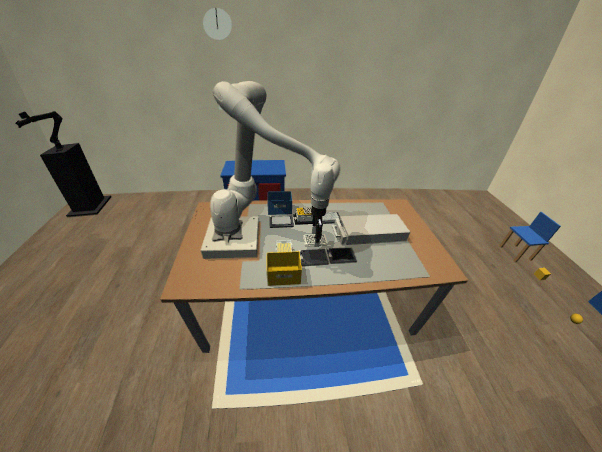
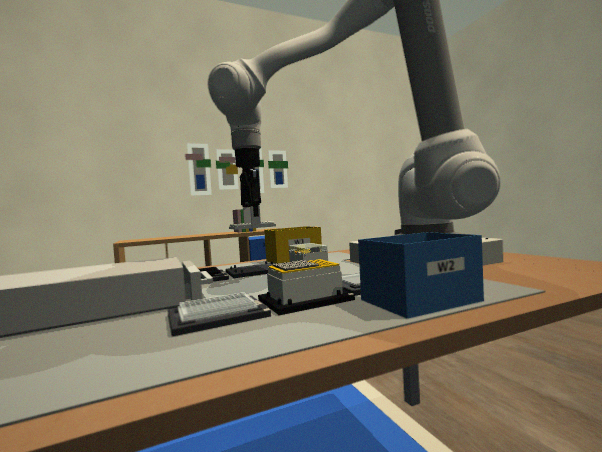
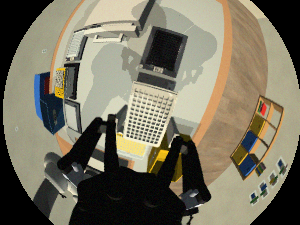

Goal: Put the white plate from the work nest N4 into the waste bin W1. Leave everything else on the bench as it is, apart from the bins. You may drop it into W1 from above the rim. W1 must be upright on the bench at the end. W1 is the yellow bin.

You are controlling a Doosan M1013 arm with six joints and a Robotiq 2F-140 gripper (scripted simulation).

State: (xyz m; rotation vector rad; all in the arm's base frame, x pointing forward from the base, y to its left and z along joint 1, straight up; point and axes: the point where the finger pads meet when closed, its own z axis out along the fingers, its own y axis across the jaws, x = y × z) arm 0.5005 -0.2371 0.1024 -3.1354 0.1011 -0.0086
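My gripper [image 2: 250, 212] is shut on the white plate [image 2: 249, 225] and holds it level, well above the bench. In the top view the gripper [image 1: 316, 235] hangs over the work nests with the plate under it. In the wrist view the white well plate [image 3: 150, 115] sits between my fingers. The yellow bin W1 [image 1: 284, 268] stands upright near the front edge of the grey mat, to the left of the gripper. It also shows in the exterior view [image 2: 292, 243], behind the tip box, and in the wrist view a yellow part [image 3: 159, 159] shows below the plate.
An empty black nest [image 3: 163, 50] lies below the plate; two black nests [image 1: 328, 256] lie right of W1. The blue bin W2 [image 2: 421, 271] stands at the back. A yellow-topped tip box [image 2: 304, 282], another plate on a nest [image 2: 218, 308] and a long grey device [image 1: 375, 228] are nearby.
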